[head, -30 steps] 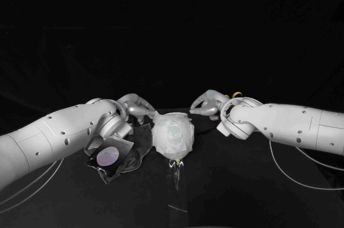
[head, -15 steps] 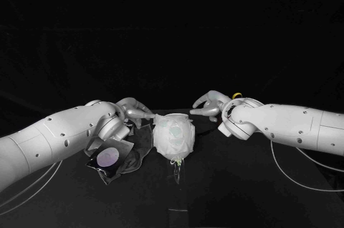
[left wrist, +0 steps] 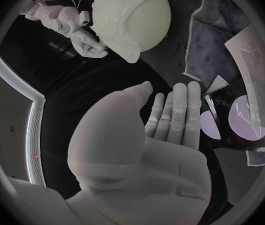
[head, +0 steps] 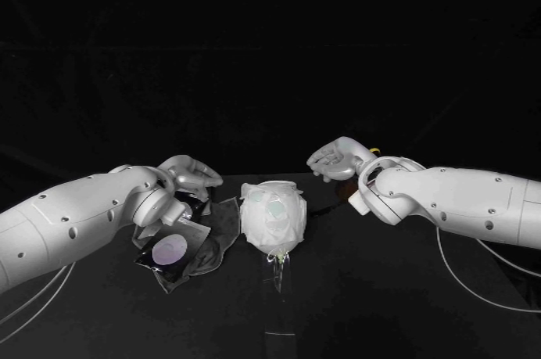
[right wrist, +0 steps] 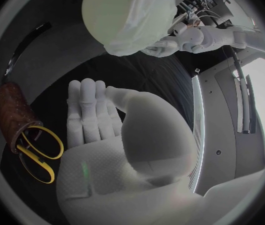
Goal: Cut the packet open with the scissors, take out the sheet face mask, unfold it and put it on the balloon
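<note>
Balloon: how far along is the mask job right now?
Looks nearly done: the sheet face mask drapes the balloon, the packet lies beside it, the scissors are set aside. Nothing in hand: left hand and right hand are open, off the balloon. Left: perhaps smoothing.

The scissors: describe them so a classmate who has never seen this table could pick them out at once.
Start at the black table, then go to the right hand, on the robot's right of the pale balloon. The scissors sit beside that hand, one end in a brown sleeve; their yellow loop handles are the only yellow thing there.
</note>
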